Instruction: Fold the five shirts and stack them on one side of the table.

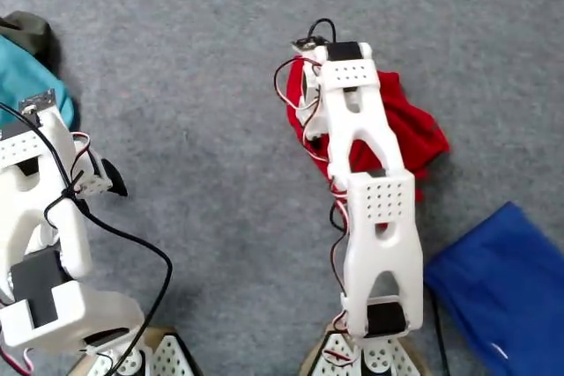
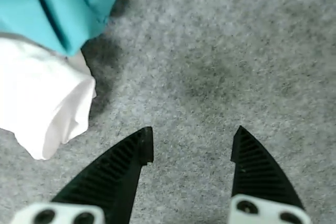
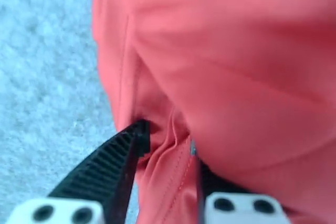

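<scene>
Grip is about to be made on the right side. Working out from the arm bases:

- blue shirt (image 1: 502,292): lies flat beside the right arm's base, on its outer side. Neither gripper is touching it.
- left gripper (image 2: 191,140): jaws spread wide with nothing between them, pointing down at bare grey table (image 1: 203,85). The left arm (image 1: 40,217) is folded back close to its base.
- white shirt (image 2: 42,103) and teal shirt (image 2: 58,9): bunched together just off the left gripper's one side, near it but not touching. In the high view the teal sits at the left edge, past that arm's wrist.
- right arm (image 1: 379,217): stretched almost straight out from its base towards mid-table, wrist tipped down.
- right gripper (image 3: 168,153): still part open around a ridge of the red shirt (image 1: 410,129), with cloth bunched between the jaws and draped over one of them.
- Key relation: the right gripper is at the shirt's far-left edge. The rest of the crumpled heap lies to the right of the gripper and back towards the base, partly under the forearm, with its long axis running roughly far-left to near-right.
- dark cloth (image 1: 26,28): at the far left corner, past the teal.

Judgement: the right arm owns the red shirt and the left is well apart from it. Drawing the straddled edge left, away from the heap, should spread it out.
</scene>
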